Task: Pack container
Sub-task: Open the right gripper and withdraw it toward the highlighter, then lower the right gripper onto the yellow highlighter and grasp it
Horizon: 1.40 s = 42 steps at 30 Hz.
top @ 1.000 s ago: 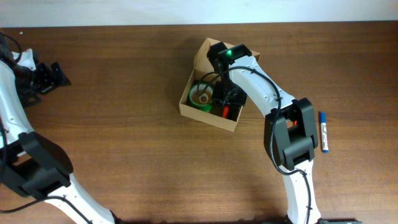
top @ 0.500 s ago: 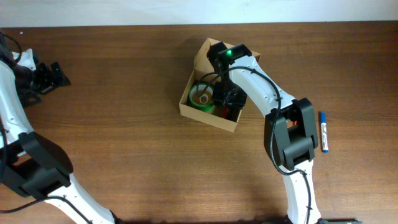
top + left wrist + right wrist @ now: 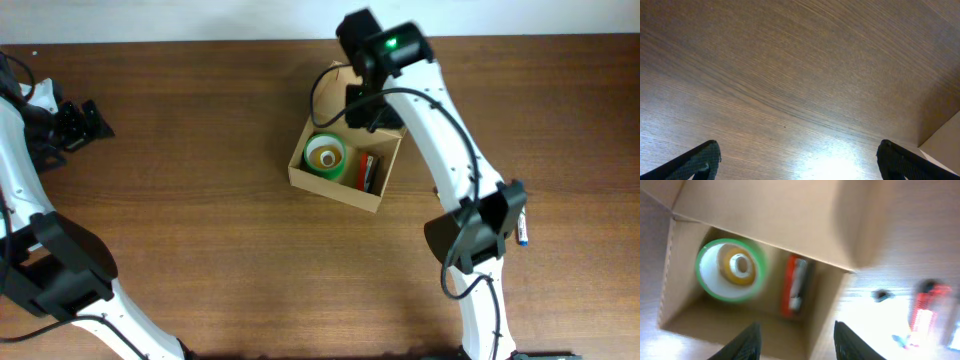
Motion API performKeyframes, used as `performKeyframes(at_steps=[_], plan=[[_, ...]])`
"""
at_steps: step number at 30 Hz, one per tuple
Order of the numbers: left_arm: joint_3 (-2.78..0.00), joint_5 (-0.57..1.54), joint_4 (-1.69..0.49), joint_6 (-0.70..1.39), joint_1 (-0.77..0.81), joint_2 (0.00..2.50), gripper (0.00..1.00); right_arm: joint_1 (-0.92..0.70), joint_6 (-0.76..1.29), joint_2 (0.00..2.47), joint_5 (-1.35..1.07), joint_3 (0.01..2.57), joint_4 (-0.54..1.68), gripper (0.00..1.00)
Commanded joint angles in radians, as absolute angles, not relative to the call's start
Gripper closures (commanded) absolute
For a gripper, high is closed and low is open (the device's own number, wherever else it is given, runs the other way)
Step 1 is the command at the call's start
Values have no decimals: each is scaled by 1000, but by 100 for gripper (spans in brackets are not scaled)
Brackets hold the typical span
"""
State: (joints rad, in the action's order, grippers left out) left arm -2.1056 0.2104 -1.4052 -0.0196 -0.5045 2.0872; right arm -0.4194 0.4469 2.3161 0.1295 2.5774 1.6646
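while the right gripper hangs over the container — fingers apart (tape roll inside) — left gripper gapes too.

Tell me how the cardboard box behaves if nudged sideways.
Probably slides readily: the box is cardboard on a smooth wooden table. Likely light, holding just small items like the green tape roll. Its open flap would probably flex under a push.
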Motion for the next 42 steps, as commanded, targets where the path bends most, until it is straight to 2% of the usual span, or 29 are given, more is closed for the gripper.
performKeyframes(at_steps=[1,3,8,15,19,21,23,29,38,42], plan=[[-2101,221,-1406,-39,-507,2081,0,-417,281,2288,314,2699,1699,50],[-2101,221,-1406,-39,-507,2081,1,-416,281,2252,366,2701,1699,50],[-2101,221,-1406,-39,-507,2081,1,-352,265,2129,310,2607,1699,50],[-2101,221,-1406,-39,-507,2081,0,-115,257,1738,244,2152,1631,49],[-2101,221,-1406,-39,-507,2081,0,28,185,1506,113,1934,1550,49],[-2101,221,-1406,-39,-507,2081,0,59,160,1430,89,1832,1502,47],[-2101,221,-1406,-39,-507,2081,0,60,133,1390,89,1735,1449,39],[-2101,221,-1406,-39,-507,2081,0,58,22,1459,77,1499,1326,28],[-2101,221,-1406,-39,-507,2081,0,57,-238,1743,11,1396,1240,29],[-2101,221,-1406,-39,-507,2081,0,57,-281,1819,10,1396,1224,32]])
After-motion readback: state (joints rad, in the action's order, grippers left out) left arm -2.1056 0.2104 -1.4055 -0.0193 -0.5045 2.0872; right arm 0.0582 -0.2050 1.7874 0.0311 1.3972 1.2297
